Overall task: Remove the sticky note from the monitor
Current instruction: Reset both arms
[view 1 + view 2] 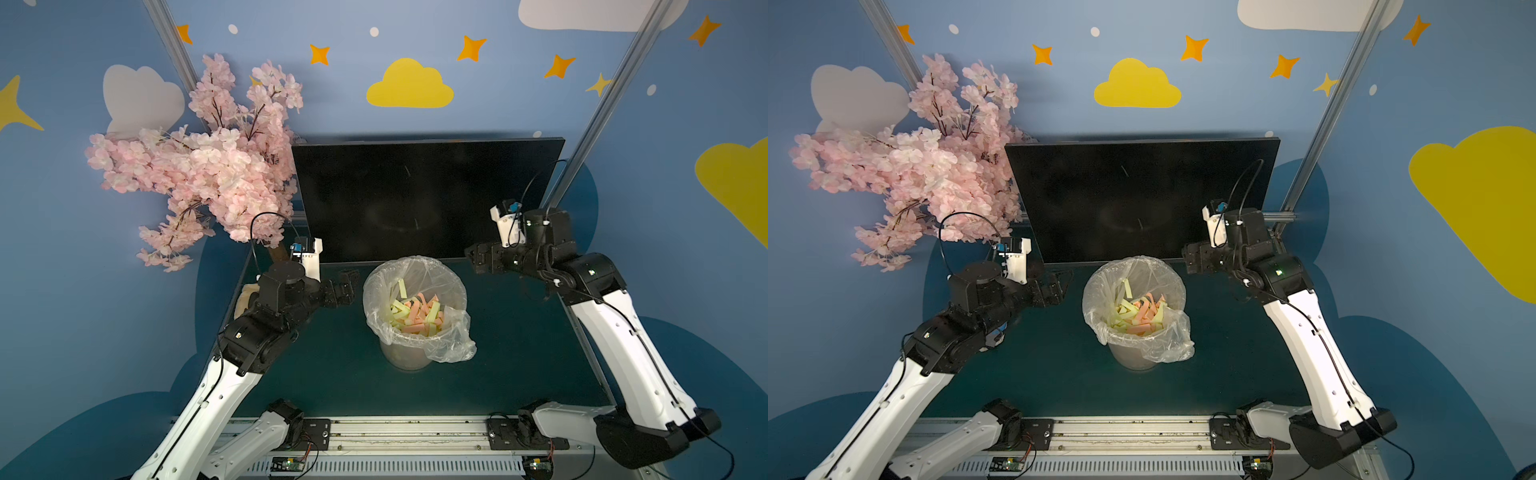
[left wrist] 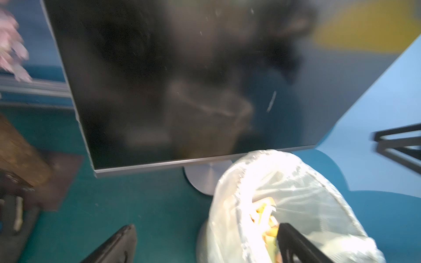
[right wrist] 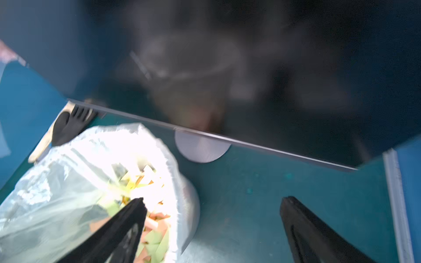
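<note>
Two pairs of black fingers (image 3: 127, 227) stand spread wide, nothing between them. We see the left gripper (image 2: 206, 227) and the right gripper (image 3: 213, 201) hanging near the rim of the plastic-lined bin (image 1: 403, 359), one on either side, above the green table (image 1: 519, 353). Yellow, green and pink paper slips (image 1: 415, 313) lie in the bin. Behind it the monitor (image 1: 415, 195) stands upright at the table's back, screen dark, its round grey base (image 2: 205, 177) just beyond the bin. Pink blossom branches (image 1: 199, 166) crowd its left edge.
</note>
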Available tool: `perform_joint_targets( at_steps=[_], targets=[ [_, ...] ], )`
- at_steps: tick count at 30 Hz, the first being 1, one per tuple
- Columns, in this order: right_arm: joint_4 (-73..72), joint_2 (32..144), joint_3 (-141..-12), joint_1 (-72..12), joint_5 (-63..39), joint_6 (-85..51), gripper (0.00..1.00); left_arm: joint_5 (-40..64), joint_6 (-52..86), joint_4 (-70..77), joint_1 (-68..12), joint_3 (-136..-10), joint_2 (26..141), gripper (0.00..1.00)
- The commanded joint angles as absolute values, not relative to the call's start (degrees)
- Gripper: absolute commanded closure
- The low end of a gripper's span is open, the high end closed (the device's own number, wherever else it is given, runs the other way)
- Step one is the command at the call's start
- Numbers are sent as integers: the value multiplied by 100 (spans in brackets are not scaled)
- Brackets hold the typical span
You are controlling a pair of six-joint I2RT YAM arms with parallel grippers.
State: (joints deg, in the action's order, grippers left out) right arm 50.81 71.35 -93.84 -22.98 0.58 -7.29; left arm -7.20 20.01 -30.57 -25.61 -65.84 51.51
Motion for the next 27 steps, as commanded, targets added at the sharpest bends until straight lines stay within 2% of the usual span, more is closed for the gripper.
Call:
perform_joint_targets(
  at_steps=[1, 6, 9, 15, 19, 27],
  targets=[
    [4803, 6935, -9121, -1864, 67, -862, 3, -1153, 1422, -2439, -2377, -6447, 5277, 0],
    [4224, 6432, -8313, -1128, 370, -987, 2, -1088, 1273, -1608, -1879, -5916, 5281, 0],
    [3685, 6073, -7624, -708, 930, -1175, 2, -1043, 1098, -1238, -1609, -5619, 5335, 0],
    [1952, 5524, -5818, -13, 1599, -1512, 2, -1187, 807, -178, -1300, -4708, 5468, 0],
    [1063, 5559, -5020, 195, 1870, -1459, 2, -1235, 524, 538, -1181, -4089, 5571, 0],
    [405, 6221, -4389, 347, 2300, -1407, 2, -1205, -32, 1810, -1053, -3211, 6082, 0]
  ],
)
